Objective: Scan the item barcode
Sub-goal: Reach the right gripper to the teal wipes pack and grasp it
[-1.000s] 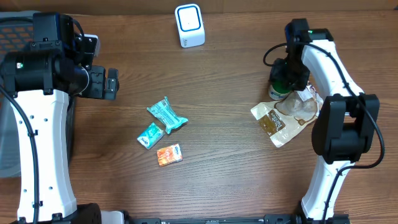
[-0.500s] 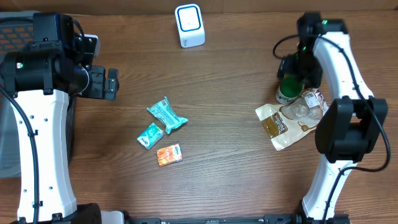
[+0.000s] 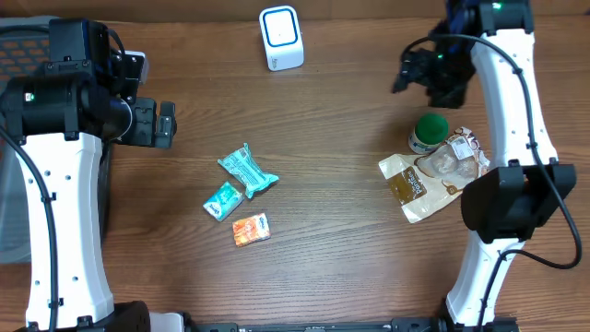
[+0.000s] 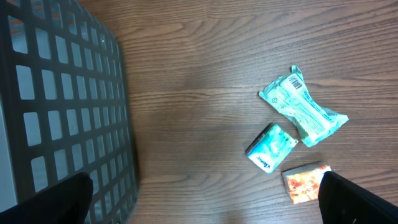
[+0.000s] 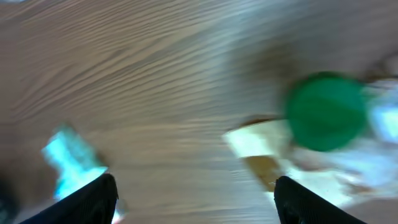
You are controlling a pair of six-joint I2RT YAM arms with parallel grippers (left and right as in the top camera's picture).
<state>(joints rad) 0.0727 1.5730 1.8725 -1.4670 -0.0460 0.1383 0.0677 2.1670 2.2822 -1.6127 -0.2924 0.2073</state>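
Rising off the green-capped jar (image 3: pixel 429 132), now standing free beside the pouch (image 3: pixel 415 184) by the worktop's right edge, the right gripper (image 3: pixel 406 76) is hanging with jaws spread and empty, like the left gripper (image 3: pixel 166 124), while three packets (image 3: pixel 247 171) mid-worktop are seemingly still awaiting the scanner (image 3: pixel 280 37).

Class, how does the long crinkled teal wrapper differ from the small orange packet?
The long crinkled teal wrapper is larger and twisted; the small orange packet is compact and flat. The wrapper shows a barcode; the packet shows none. Both lie on the wooden table.
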